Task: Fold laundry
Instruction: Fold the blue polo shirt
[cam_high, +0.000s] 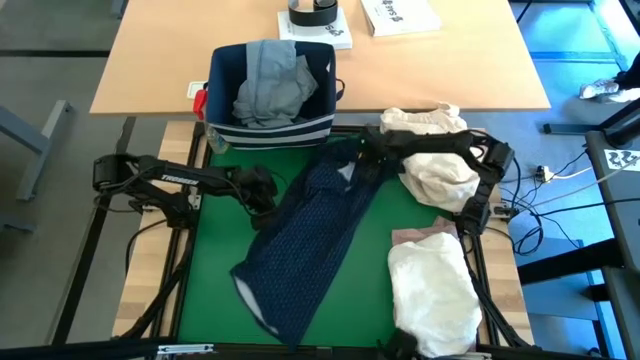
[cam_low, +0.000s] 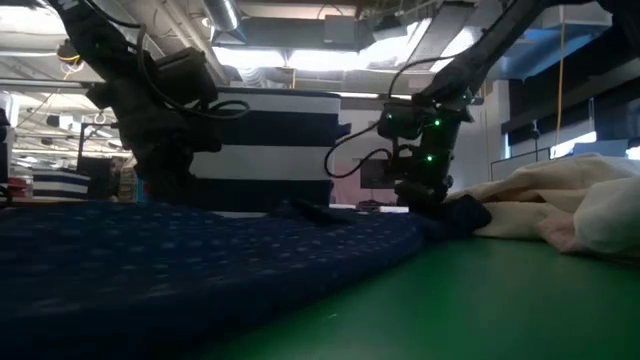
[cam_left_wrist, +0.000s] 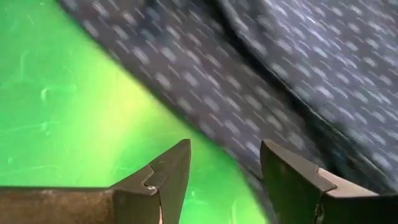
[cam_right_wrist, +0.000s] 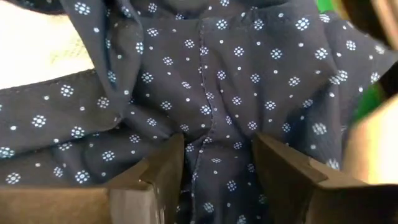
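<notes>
The navy dotted shirt lies flat on the green tabletop, stretched from the far middle to the near left. The left gripper sits at the shirt's left edge, about halfway along. Its jaws are spread, w/ nothing between them, just mat and the shirt's edge under them. The right gripper is at the shirt's far end, near the collar. Its jaws are spread too, right over the dotted cloth w/ a seam running between them, but not pinching yet.

The white shirt is a lump at the near right, w/ the pink top peeking out from under its far edge. The grey jeans are stuffed in the striped bin on the far side. A cream bundle sits far right, beside the right arm.

The shirt looks thin, light and floppy. It will sag and wrinkle if grabbed in 1 spot only. Best to pinch it at 2 spots, e.g. the collar end and a side hem, and lift both together. Seams and hems are thicker, so they should slip less. Pinch just 1 layer, not a bunch.
</notes>
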